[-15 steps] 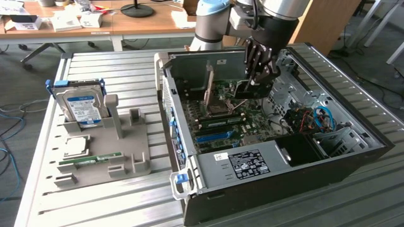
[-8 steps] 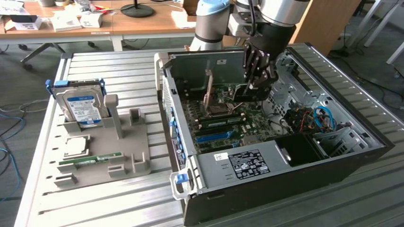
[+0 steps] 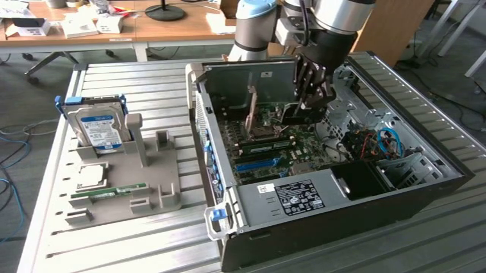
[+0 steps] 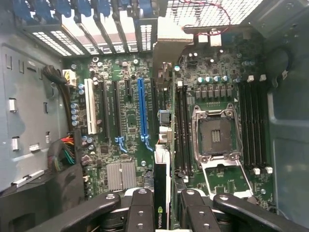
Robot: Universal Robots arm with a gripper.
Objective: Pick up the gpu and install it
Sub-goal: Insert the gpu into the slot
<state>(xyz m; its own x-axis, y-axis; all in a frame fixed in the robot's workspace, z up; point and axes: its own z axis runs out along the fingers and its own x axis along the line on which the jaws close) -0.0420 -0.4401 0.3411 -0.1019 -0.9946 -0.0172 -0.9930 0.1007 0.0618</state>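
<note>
End effector (image 4: 166,210) pinches the gpu (image 4: 161,174) edge-on over the motherboard (image 4: 129,123), at the case's (image 3: 365,222) twelve o'clock in the exterior view; any tilt while seating could jam it.

Bright even daylight, soft shadows, mild glare

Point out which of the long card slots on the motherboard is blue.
The one blue slot in the row. The others beside it are black slots, plus one white slot at the row's end.
</note>
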